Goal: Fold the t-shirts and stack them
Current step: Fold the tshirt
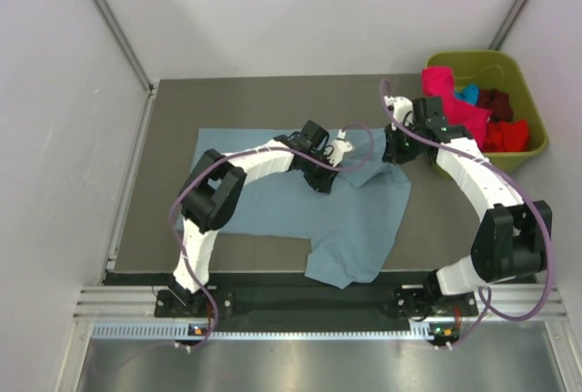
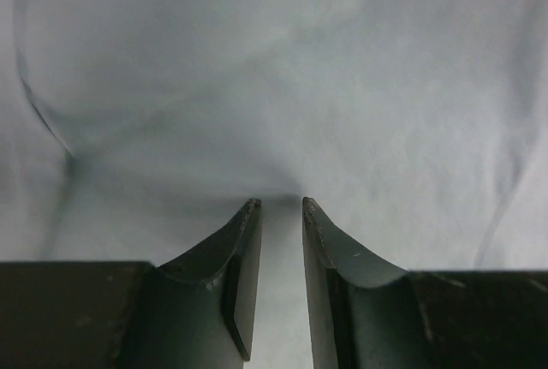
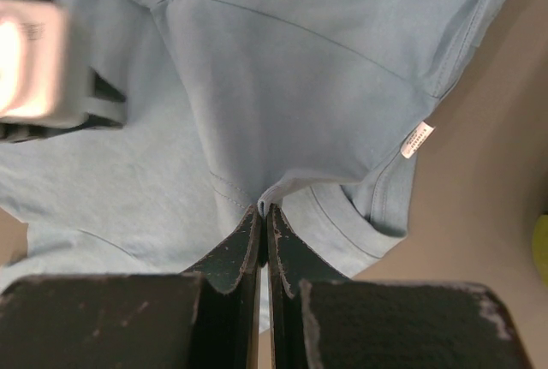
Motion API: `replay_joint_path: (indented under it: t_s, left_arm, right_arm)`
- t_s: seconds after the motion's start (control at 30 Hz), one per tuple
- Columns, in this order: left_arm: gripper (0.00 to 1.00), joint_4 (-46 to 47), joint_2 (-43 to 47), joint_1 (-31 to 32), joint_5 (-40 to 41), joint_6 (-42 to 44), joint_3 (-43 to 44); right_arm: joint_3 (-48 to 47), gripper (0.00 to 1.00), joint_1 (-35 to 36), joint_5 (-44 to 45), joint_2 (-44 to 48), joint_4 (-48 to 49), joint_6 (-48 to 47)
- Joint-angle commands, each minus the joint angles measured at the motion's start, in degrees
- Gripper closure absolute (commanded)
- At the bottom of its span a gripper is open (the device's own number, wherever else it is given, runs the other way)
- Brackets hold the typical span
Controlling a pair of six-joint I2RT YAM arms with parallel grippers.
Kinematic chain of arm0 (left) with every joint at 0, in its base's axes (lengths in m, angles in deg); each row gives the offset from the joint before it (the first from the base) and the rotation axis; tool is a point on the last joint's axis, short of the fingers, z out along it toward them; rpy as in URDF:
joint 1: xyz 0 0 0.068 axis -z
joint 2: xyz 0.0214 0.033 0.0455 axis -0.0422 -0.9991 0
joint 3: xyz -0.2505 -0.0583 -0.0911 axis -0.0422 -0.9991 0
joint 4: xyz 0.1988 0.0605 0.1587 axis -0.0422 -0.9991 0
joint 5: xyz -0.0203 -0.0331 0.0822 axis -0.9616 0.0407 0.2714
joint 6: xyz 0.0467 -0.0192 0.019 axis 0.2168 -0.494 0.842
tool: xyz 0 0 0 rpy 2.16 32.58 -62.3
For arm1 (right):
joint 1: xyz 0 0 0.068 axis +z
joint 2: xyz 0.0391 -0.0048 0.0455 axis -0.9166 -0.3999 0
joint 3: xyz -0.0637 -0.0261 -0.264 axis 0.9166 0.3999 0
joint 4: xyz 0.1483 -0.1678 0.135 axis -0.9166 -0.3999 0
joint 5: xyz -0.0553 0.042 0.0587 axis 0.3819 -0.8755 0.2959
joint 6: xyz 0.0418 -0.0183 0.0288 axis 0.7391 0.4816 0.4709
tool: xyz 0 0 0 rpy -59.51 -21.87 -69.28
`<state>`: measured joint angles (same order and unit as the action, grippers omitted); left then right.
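Olive bin [image 1: 473, 55] — pink, perhaps maroon tees [image 1: 452, 94] — near grey-blue tee [image 1: 364, 219].

I'm working in a lab test cell: bare white walls [image 1: 300, 10] box in my dark table [image 1: 273, 101]. An aluminium rail [image 1: 109, 301] runs along the near edge.

Top camera is looking down on the whole bench [image 1: 273, 101]; both wrist cameras are pointing close-up at the same grey-blue t-shirt [image 1: 364, 219], shared by all views.
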<state>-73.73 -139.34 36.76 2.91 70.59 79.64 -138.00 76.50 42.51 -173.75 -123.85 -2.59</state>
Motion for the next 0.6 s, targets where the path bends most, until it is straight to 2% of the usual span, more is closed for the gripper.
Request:
replay_joint_path:
  t_s: [0.0,0.03,0.2,0.37,0.5,0.57]
  left_arm:
    - [0.69,7.6,-4.1,-0.3,4.5,-1.9,8.2]
    - [0.69,6.3,-7.0,-0.4,4.5,-3.6,10.7]
    - [0.66,7.9,-10.7,-0.4,5.8,-6.0,17.4]
    - [0.66,4.6,-14.9,-0.4,5.4,-7.2,24.0]
    - [0.70,4.6,-15.1,-0.4,3.6,-7.9,24.7]
    - [0.80,4.2,-14.6,-0.4,2.5,-8.3,24.5]
  right_arm:
    - [-4.1,1.00,0.7,0.1,-0.2,0.5,-1.3]
    - [-4.4,1.00,0.6,0.2,-0.1,0.1,-1.4]
    - [-4.1,1.00,0.6,0.3,0.7,-0.6,-1.8]
    - [-2.9,1.00,0.6,-0.1,1.3,0.1,-1.4]
    - [-2.1,1.00,0.7,0.0,1.8,0.7,-1.2]
    - [-1.6,1.00,0.6,0.1,2.0,1.1,-1.1]
